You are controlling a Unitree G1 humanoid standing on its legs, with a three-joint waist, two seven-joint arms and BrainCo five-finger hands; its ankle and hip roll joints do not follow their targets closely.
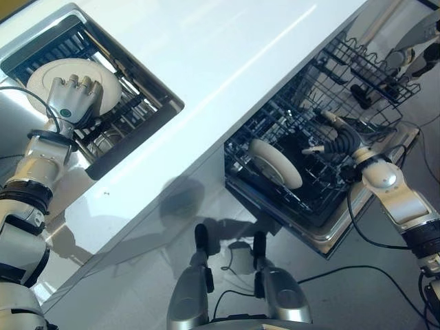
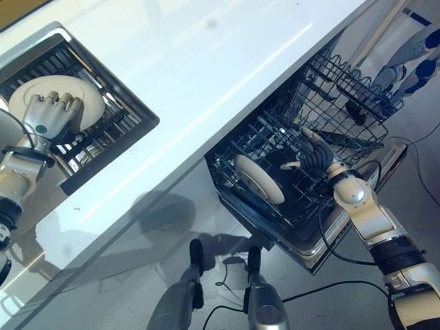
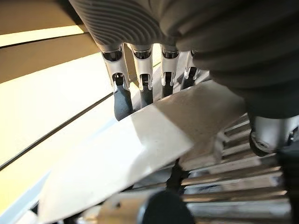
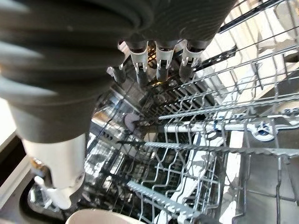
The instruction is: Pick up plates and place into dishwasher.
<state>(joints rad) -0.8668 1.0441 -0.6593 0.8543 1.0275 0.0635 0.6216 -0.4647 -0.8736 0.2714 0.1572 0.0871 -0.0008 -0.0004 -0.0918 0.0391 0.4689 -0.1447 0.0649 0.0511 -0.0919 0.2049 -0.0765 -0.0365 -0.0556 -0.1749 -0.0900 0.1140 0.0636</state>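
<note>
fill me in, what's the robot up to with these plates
It is loading plates into a dishwasher. Its left hand is curled over a white plate lying on the sink rack. One plate already stands in the pulled-out lower dishwasher rack, and the right hand hovers open over that rack, holding nothing.

No text, label, number or sign can be read anywhere.
</note>
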